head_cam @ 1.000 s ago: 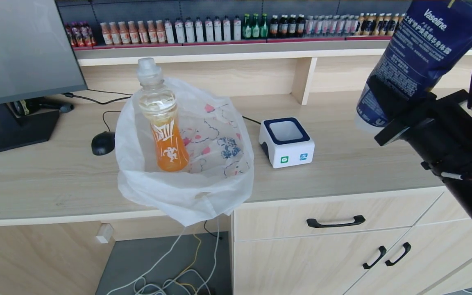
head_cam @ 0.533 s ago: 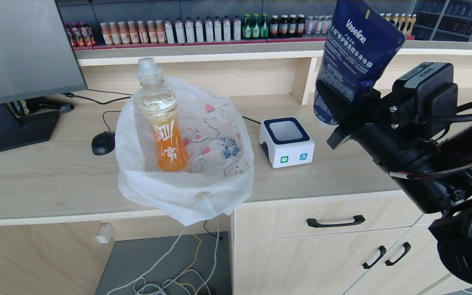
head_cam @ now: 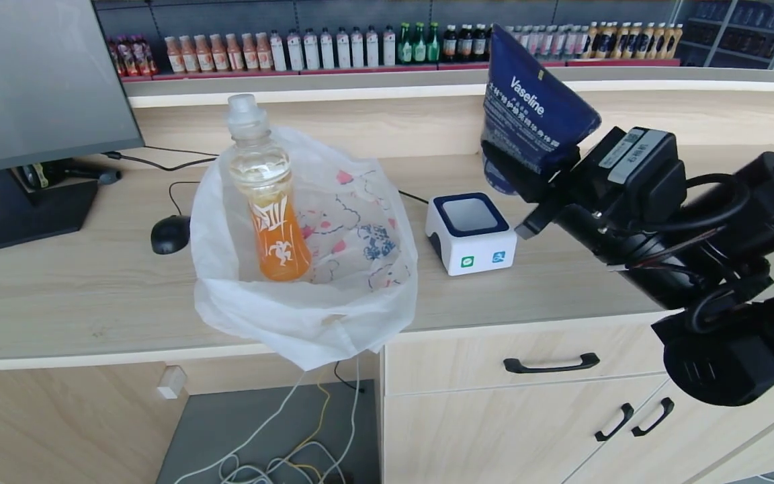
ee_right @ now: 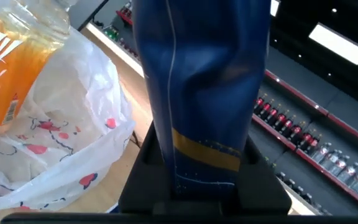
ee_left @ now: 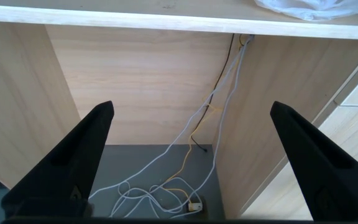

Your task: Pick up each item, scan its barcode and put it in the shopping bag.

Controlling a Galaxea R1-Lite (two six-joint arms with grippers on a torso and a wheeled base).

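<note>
The right claw [head_cam: 527,180] is clamped tight on the bottom end of a blue pouch [head_cam: 536,111], which stands up from it with its top tilted toward the back wall. It hangs in the air over the right half of the counter [head_cam: 78,296], near the white scanner [head_cam: 469,232] with the dark-rimmed window on top; from here I can't quite say whether the pouch is over the scanner or a little behind it. In the right wrist view the pouch [ee_right: 204,81] runs straight up out of the claw [ee_right: 204,183], pinched from both sides. The scanner sits about mid-depth on the counter, just right of the shopping bag [head_cam: 306,316]. That white bag is slumped open at the counter's front edge, its lip hanging over, and an orange drink bottle [head_cam: 269,202] stands upright inside it. A black mouse [head_cam: 170,234] lies left of the bag, and a monitor [head_cam: 37,74] fills the back left corner. The left claw [ee_left: 191,165] is at about counter level, spread wide with nothing in it, facing the cables [ee_left: 166,193] on the floor under the counter.
</note>
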